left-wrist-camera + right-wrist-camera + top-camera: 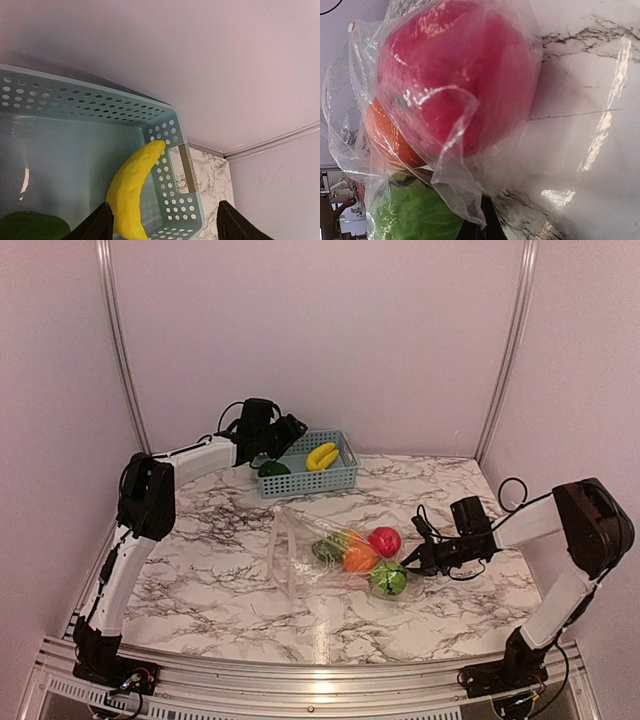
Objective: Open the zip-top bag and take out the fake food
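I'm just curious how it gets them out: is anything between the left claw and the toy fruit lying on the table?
Yes: the clear zip-top bag wraps the red fruit, orange fruit and green leafy piece. Otherwise only bare table and the basket's front side lie between them and the open left gripper, over the basket.

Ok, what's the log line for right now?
left gripper open over basket | banana, pepper in basket | right gripper shut on bag edge | red fruit, orange, green leaf in bag
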